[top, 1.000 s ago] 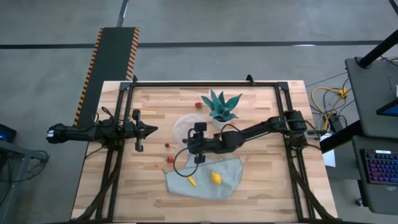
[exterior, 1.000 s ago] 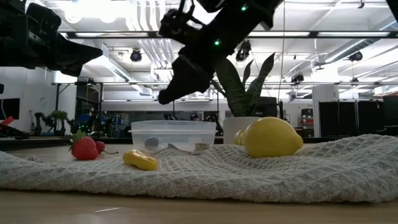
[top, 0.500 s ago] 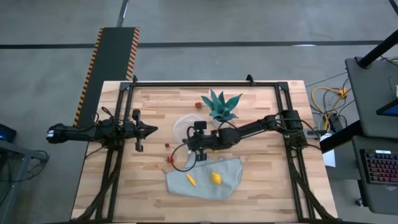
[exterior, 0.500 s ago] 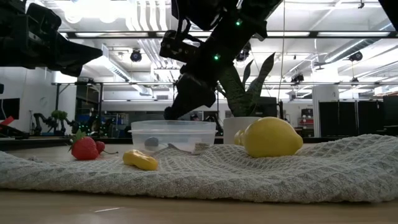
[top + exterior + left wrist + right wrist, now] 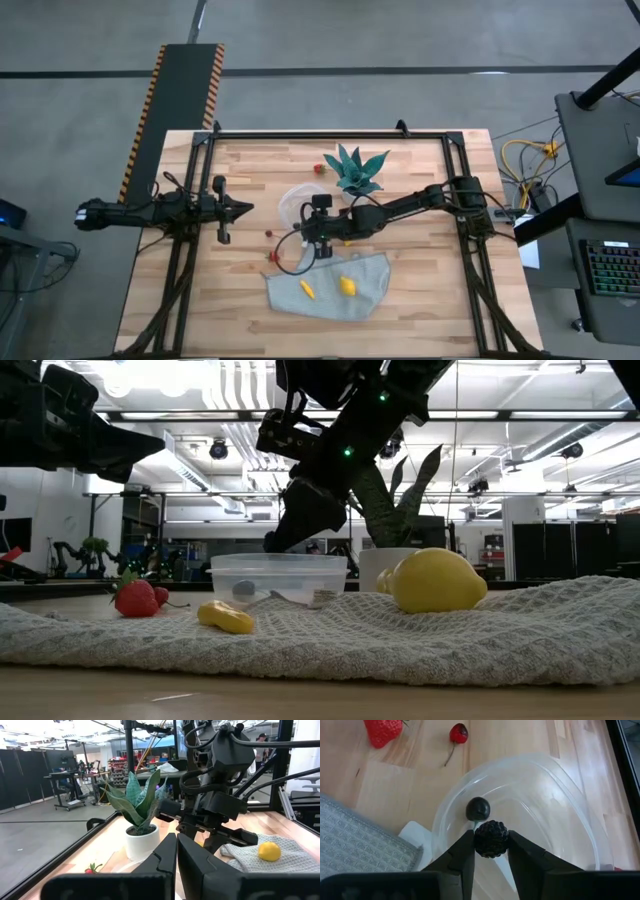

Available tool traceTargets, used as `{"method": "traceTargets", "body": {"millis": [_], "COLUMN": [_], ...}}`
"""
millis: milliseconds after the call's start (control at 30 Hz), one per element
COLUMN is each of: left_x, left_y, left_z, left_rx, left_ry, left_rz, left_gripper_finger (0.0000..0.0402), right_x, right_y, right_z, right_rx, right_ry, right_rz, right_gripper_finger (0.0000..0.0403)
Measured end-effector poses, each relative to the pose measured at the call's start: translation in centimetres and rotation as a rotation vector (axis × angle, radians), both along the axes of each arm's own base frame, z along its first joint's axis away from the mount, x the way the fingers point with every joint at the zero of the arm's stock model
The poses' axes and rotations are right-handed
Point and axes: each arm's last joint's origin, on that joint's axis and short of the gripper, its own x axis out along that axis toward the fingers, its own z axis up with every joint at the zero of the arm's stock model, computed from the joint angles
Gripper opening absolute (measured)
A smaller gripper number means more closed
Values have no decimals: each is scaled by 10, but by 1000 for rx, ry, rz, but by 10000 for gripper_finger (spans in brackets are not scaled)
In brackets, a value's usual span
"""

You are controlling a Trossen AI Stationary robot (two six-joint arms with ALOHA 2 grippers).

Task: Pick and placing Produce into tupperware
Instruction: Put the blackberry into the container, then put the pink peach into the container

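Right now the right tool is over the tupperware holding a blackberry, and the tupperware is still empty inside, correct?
Not quite. The right tool does hold the blackberry between its fingers over the tupperware, but the tupperware is not empty: the right wrist view shows one dark round fruit already lying on its floor.

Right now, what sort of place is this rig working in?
Most likely a robotics lab or workshop: the wooden table sits in a black metal frame, another workstation's keyboard stands beside it, and open ceiling ducts run over more benches behind.
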Motion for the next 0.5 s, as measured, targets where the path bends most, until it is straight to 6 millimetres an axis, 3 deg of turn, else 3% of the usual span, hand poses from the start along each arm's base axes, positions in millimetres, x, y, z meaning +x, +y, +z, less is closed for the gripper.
{"method": "traceTargets", "body": {"millis": [233,500], "left_x": [0,0], "left_y": [0,0], "left_z": [0,0], "left_rx": [0,0], "left_ry": [0,0], "left_rz": [0,0], "left_gripper_finger": [0,0], "right_x": [0,0], "right_y": [0,0], "right_z": [0,0], "right_rx": [9,7], "right_ry": [-9,-11], "right_rz": [-15,-18], "right_gripper_finger": [136,149]}}
